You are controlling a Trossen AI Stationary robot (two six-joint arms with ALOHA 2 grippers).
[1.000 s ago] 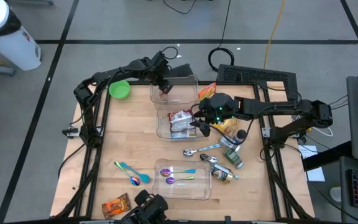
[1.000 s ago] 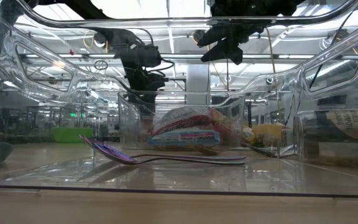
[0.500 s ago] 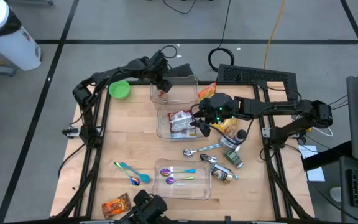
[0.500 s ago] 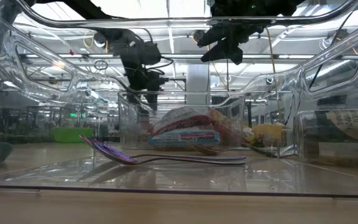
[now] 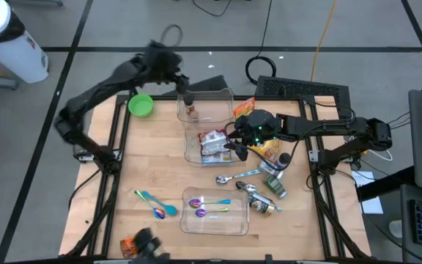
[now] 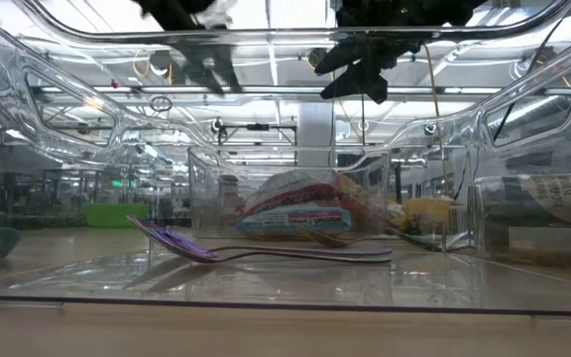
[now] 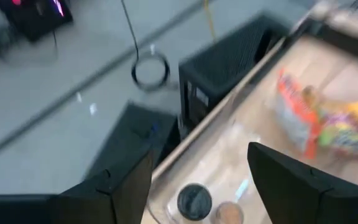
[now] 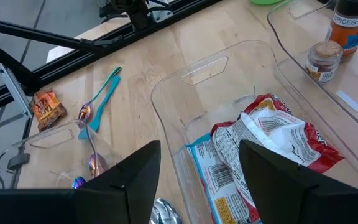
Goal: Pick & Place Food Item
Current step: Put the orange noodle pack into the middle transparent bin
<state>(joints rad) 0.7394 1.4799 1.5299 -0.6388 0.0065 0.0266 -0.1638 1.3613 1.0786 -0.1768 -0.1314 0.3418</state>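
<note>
The left tool [image 5: 168, 64] is seen raised above the far left corner of the wooden worktop [image 5: 160, 165], its two dark fingers [image 7: 291, 180] spread apart and holding nothing. Below it, a dark-lidded spice bottle [image 7: 194, 201] and a small brown jar [image 5: 192, 111] are seen inside the far clear container [image 5: 226, 97]. The right tool [image 5: 234, 147] is held just above the middle clear container [image 8: 166, 99], fingers parted and empty, over two crumpled snack packets [image 8: 260, 149] that lie in that container. An orange snack bag [image 5: 245, 106] lies on the worktop just beside the far container. A green bowl [image 5: 141, 105] is set near the left edge. Two spoons [image 5: 211, 207] lie in the near clear tray [image 5: 196, 224], with a teal spoon [image 8: 101, 93] on the wood beside it.
</note>
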